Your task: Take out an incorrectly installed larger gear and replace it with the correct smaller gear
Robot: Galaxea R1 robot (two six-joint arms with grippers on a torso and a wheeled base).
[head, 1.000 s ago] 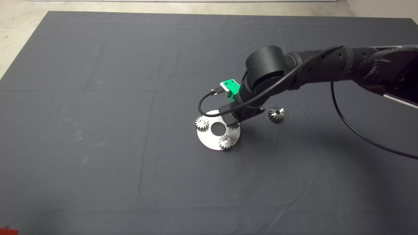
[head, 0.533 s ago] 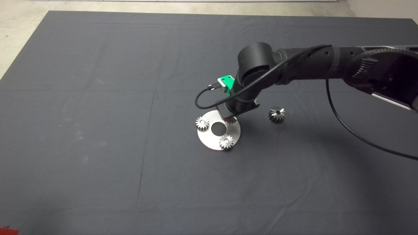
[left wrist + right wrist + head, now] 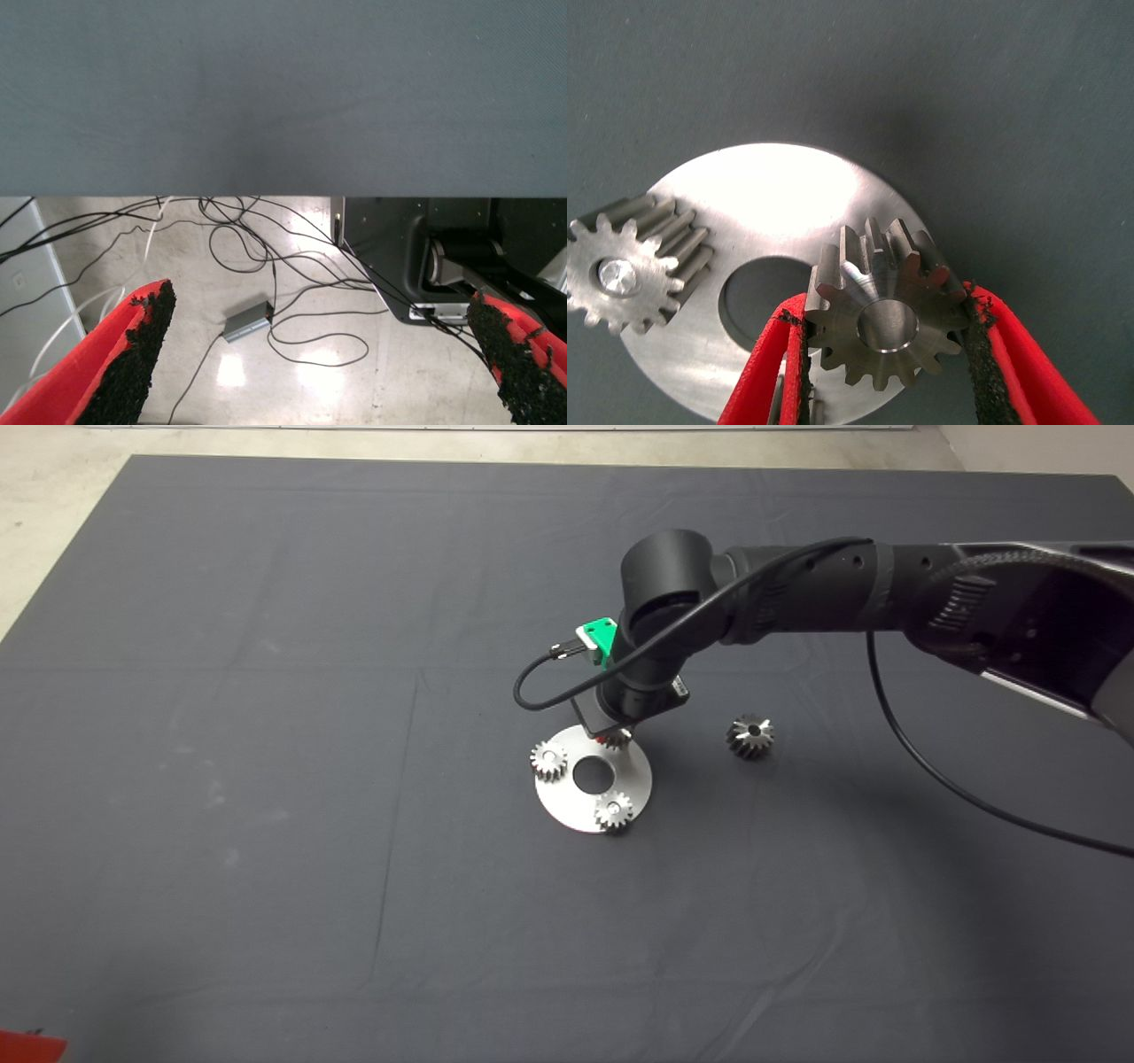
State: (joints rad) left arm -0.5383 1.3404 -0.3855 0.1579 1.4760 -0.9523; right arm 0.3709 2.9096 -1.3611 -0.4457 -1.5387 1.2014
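Red fingers (image 3: 772, 372) of my right gripper (image 3: 884, 372) were clamped on the smaller gear (image 3: 884, 312), held over the round steel plate (image 3: 592, 815) beside its centre hole. Larger gear (image 3: 750, 736) sat on the mat (image 3: 266, 691), well apart. My left gripper (image 3: 323, 354) was wide open, holding nothing.

Head view: even, soft overhead light; dark mat (image 3: 266, 691) matte, faint crease lines visible. Diffuse arm shadow falls right of round metal plate (image 3: 567, 802). Plate shows bright sheen in right wrist view, mild glare. Left wrist view: floor (image 3: 292, 354) glossy, with white hotspots; red fingers (image 3: 133, 345) soft-focus at frame edge.
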